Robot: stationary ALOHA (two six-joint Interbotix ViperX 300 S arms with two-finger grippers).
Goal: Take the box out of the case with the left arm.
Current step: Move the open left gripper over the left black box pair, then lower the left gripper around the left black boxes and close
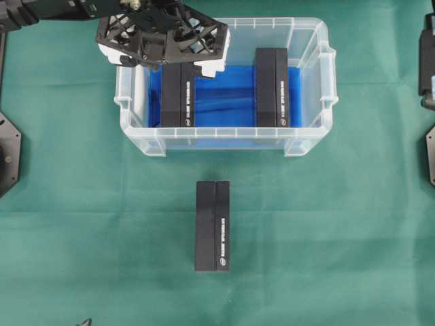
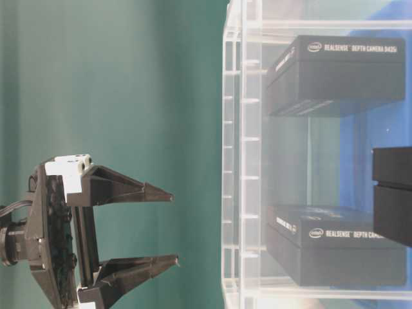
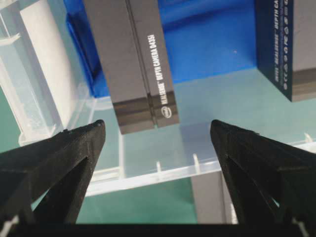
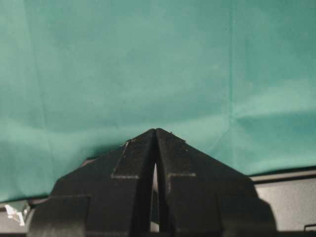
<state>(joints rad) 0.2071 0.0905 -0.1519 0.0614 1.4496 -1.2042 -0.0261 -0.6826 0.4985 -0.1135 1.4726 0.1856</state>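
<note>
In the overhead view we see the case [image 1: 309,81], a clear plastic bin with a blue floor, sitting in the upper middle of the frame on the green cloth [image 1: 81,238]. Two black boxes lie inside it: the left box [image 1: 179,95] near the bin's left wall and the right box [image 1: 272,87] toward its right side, well apart from each other. A third box [image 1: 213,225] lies on the cloth below the bin, in the lower middle of the frame. The left gripper [image 1: 163,37] hangs over the bin's upper left corner, above the far end of the left box. Through the left wrist camera we find its two black fingers [image 3: 59,163] spread wide at the bottom of the frame, nothing between them, with the left box lying beyond them on the blue floor. The table-level view shows the same gripper at lower left, jaws apart. In the right wrist view the right gripper [image 4: 156,136] has its tips pressed together over bare cloth, holding nothing.
</note>
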